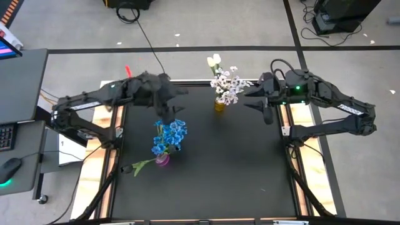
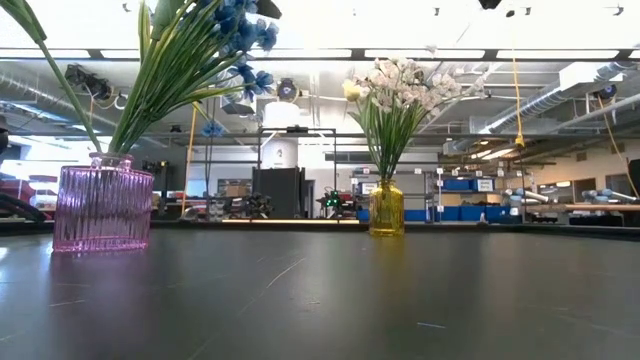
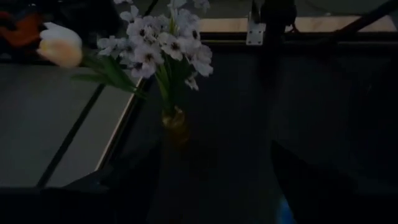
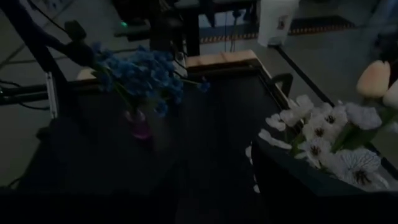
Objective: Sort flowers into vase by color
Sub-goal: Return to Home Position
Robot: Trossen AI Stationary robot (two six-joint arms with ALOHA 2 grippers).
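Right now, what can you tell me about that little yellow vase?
The yellow vase is a small bottle-shaped jar of clear yellow glass with a narrow neck. It stands upright on the black tabletop near its far edge, holding sprays of white blossoms and pale tulip buds on green stems. Nothing else touches it.

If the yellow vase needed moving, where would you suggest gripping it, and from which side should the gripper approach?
Grip the yellow vase around its body, below the neck, coming in level from the side of the right gripper, which is nearest. The white flowers fan out over its mouth, so a straight-down approach would probably crush them.
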